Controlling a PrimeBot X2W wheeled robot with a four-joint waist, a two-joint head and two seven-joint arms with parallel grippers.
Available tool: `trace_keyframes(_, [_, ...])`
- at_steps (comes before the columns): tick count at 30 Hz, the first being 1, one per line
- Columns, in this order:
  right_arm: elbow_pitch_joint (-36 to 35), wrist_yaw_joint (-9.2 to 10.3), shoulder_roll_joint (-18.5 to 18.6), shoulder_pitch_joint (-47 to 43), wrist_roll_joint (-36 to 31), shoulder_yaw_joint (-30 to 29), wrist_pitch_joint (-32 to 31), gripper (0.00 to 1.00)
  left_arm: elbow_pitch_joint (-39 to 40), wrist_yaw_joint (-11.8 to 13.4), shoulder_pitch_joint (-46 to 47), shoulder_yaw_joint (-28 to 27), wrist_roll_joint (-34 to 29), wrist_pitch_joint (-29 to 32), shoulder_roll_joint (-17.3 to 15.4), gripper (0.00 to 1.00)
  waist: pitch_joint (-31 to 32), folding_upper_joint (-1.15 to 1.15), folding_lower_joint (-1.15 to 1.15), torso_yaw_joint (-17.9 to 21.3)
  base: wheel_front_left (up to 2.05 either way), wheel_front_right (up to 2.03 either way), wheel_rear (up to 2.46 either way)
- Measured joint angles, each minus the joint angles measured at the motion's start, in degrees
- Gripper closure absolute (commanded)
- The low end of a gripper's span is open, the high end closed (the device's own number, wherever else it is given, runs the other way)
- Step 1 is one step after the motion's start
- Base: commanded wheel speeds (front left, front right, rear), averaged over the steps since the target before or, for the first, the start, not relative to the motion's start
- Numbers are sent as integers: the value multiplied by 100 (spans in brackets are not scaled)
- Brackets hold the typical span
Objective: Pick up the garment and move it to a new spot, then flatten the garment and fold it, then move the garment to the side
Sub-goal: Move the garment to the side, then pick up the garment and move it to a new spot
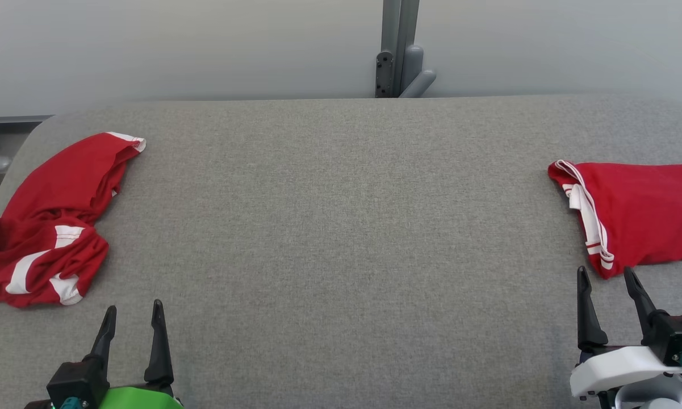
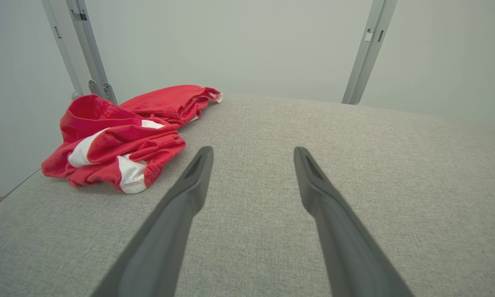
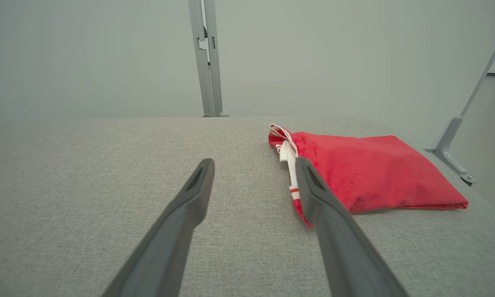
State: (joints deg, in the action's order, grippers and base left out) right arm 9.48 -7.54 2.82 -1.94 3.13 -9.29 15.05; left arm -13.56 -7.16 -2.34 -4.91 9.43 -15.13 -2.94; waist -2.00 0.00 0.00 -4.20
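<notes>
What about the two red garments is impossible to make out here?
- Folded garment: head view, right part cut off by the picture's edge.
- Same garment, right wrist view: near corner hidden behind a finger of the right gripper.
- Crumpled garment: head and left wrist views, its bunched folds hide its shape.

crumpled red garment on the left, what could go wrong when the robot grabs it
The crumpled garment is bunched in layers near the left edge of the table: the open left claw may pinch several layers, or nudge it off. The open right claw sits close to the folded garment and could snag its striped edge.
</notes>
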Motion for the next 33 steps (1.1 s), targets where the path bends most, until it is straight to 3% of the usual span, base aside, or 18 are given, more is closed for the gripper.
trace_keyframes(13, [-32, 0, 0, 61, 73, 364, 0, 0, 0, -14, 116, 48, -74, 0, 2, 0, -57, 0, 0, -347, 0, 0, 0])
trace_keyframes(33, [99, 0, -2, 1, 31, 576, 1, 0, 7, 18, -34, -58, -114, 0, 3, 0, 109, 0, 0, -2143, 0, 0, 0])
